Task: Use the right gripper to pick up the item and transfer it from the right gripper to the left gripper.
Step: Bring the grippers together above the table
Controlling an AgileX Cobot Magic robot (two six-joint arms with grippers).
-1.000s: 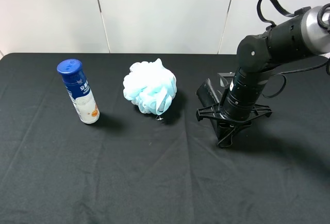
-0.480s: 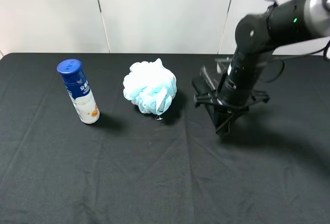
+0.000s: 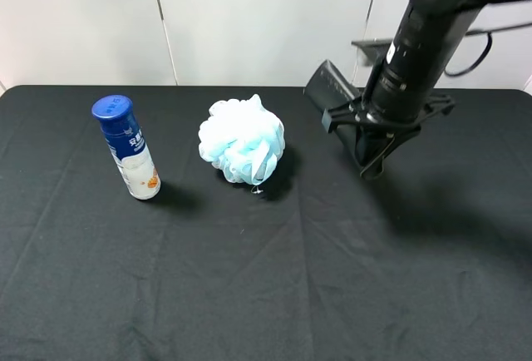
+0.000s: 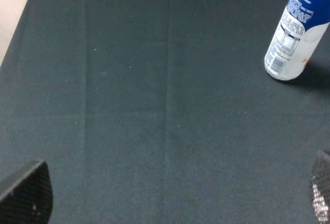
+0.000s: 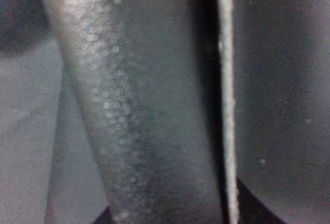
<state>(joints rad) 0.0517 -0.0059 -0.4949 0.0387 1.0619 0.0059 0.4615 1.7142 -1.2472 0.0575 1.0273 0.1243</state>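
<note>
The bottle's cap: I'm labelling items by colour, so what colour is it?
Blue. The cap shows best in the exterior high view.

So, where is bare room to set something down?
The near half of the black tablecloth is bare. The far row is crowded: blue-capped white bottle, pale blue mesh puff, right gripper holding the flat black case.

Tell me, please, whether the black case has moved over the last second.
Yes. Held by the right gripper, the black case has risen: it was level with the middle of the bath puff, and now shows above its top.
</note>
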